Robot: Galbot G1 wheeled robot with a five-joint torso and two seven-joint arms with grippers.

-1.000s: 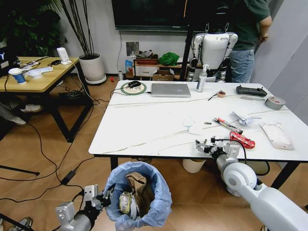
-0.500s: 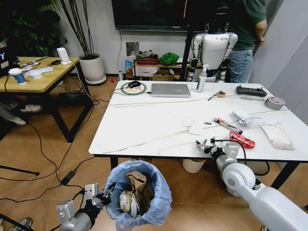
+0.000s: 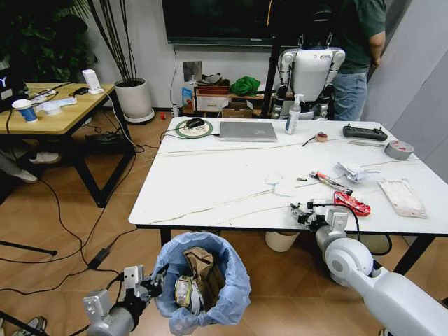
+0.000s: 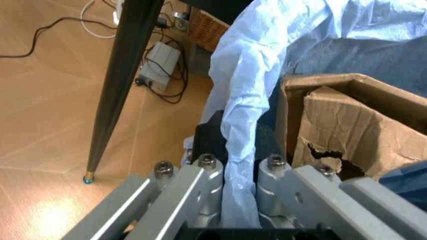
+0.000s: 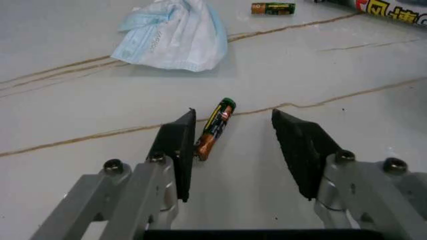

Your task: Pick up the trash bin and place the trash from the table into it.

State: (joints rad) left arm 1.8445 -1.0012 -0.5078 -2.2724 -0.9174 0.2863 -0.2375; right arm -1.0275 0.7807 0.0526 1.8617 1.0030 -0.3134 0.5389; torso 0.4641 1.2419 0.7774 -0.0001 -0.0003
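Head view: bin held off the floor below the table's near edge, toward its left corner, by left gripper. Carton and other litter already inside. Left wrist view: jaws closed on the rim through the blue bag; carton visible just past the rim.

Right gripper low over the table at the near edge, right of centre. Right wrist view: jaws part-open and closing, straddling a small battery lying flat, nearer one pad and touching or almost touching it. Crumpled face mask and a second battery farther in. Red wrapper just beside the gripper toward the right edge.

Risks, as judged:
- Off-centre battery: closing likely to roll or flick it out, possibly over the near edge.
- Slim round item on a smooth top: pads may slip.
- Bin held by one rim pinch over loose bag: bag may slide, bin may tilt.
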